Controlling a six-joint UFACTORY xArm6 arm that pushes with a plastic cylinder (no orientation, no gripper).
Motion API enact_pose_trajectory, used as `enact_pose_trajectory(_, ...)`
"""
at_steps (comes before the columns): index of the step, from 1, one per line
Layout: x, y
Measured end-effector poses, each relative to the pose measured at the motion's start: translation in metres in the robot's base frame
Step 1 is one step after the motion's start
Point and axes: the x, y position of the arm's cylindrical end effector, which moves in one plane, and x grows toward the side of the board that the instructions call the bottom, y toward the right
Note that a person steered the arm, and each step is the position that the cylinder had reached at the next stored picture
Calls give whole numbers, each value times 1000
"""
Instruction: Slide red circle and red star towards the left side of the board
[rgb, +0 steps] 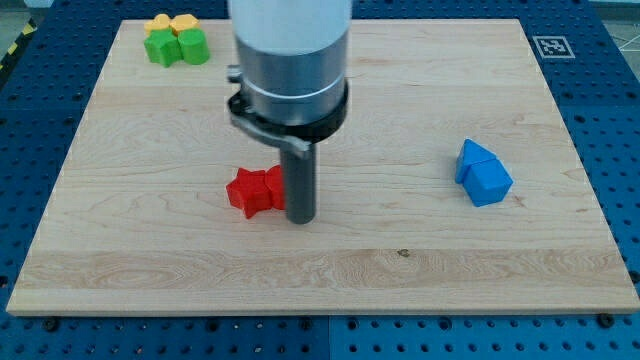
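A red star (249, 191) lies a little left of the board's middle. A second red block (276, 184), partly hidden behind my rod so its shape is unclear, touches the star's right side. My tip (301, 219) rests on the board right against the right side of the red pair. The rod hangs from the large grey and white arm end at the view's top.
Two yellow blocks (171, 23) and two green blocks (177, 47) cluster at the board's top left corner. Two blue blocks (483, 173) sit together at the view's right. A black and white marker (550, 46) is at the top right corner.
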Motion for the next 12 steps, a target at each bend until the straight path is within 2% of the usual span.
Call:
enact_pose_trajectory(2, 21, -21)
enact_pose_trajectory(4, 22, 59)
enact_pose_trajectory(5, -8, 68)
enact_pose_trajectory(6, -52, 65)
enact_pose_trajectory(8, -59, -16)
enact_pose_trajectory(10, -54, -24)
enact_pose_trajectory(12, -53, 6)
